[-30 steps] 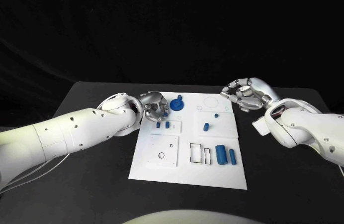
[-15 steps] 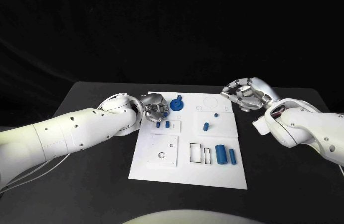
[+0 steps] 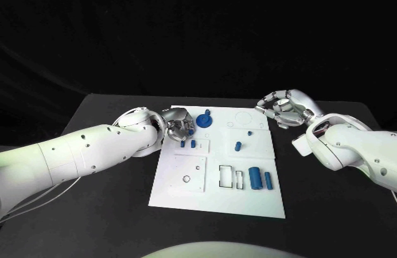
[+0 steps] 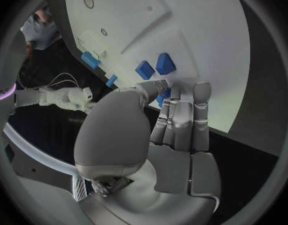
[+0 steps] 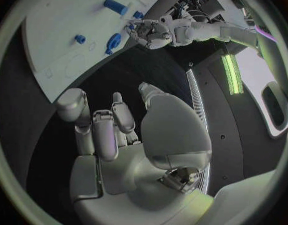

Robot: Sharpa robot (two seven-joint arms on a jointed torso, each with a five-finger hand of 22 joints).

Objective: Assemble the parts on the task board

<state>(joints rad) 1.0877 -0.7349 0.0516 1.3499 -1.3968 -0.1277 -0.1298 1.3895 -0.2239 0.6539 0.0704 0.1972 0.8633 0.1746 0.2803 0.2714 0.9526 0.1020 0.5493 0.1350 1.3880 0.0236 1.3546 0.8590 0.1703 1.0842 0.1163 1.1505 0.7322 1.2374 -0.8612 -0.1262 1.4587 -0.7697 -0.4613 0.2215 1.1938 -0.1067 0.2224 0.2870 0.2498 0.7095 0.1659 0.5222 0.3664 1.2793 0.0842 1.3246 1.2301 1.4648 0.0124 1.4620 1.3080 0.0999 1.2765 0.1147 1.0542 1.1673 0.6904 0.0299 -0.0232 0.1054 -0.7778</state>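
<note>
The white task board (image 3: 248, 198) lies in the middle of the black table. My left hand (image 3: 176, 124) hovers over its far left corner, and in the left wrist view my left hand (image 4: 172, 120) is part open and empty, with a small blue part (image 4: 164, 94) beyond its fingers. Just beyond it on the board (image 4: 200, 30) sit two small blue blocks (image 4: 155, 66). A round blue disc (image 3: 204, 120) lies beside the hand. My right hand (image 3: 284, 109) hangs past the board's far right corner with fingers curled and nothing in it.
Two blue cylinders (image 3: 260, 179) lie side by side near the board's right edge, next to rectangular slots (image 3: 226, 176). Two small blue pegs (image 3: 242, 141) stand mid-board. A round recess (image 3: 244, 118) marks the far right corner. Bare black table (image 3: 99, 212) surrounds the board.
</note>
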